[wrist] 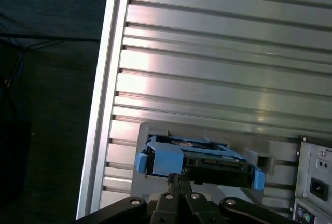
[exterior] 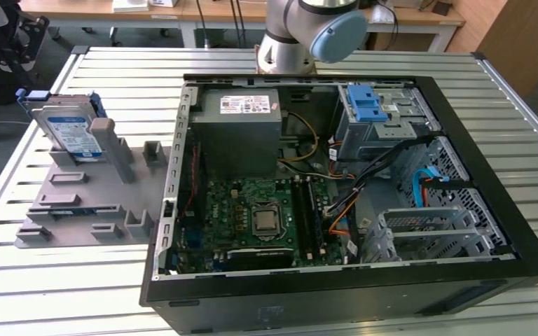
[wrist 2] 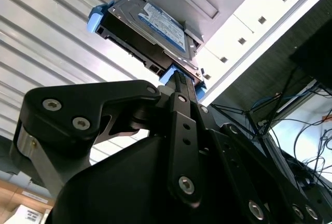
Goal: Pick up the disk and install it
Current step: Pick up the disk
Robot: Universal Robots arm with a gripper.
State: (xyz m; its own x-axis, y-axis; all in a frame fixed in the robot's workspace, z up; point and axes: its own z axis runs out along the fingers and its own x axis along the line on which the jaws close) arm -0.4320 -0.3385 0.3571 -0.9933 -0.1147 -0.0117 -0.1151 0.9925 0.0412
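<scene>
The disk (exterior: 71, 133) is a silver hard drive with a white-and-blue label in a blue plastic bracket. It stands tilted on edge in a slot at the far end of a grey fixture (exterior: 82, 203), at the exterior view's left. In both wrist views the disk (wrist 2: 155, 27) (wrist: 199, 162) lies just past the tips of my black gripper (wrist 2: 179, 79) (wrist: 176, 180). The fingers meet in a narrow point, shut, with nothing between them. I cannot tell whether the tips touch the blue bracket.
An open computer case (exterior: 493, 175) lies on the slatted metal table (exterior: 82, 280), beside the fixture. Inside are a grey power supply (exterior: 241, 126), a motherboard (exterior: 260, 217), loose cables and a grey drive cage with a blue latch (exterior: 381, 112). The arm's base (exterior: 293, 35) stands behind the case.
</scene>
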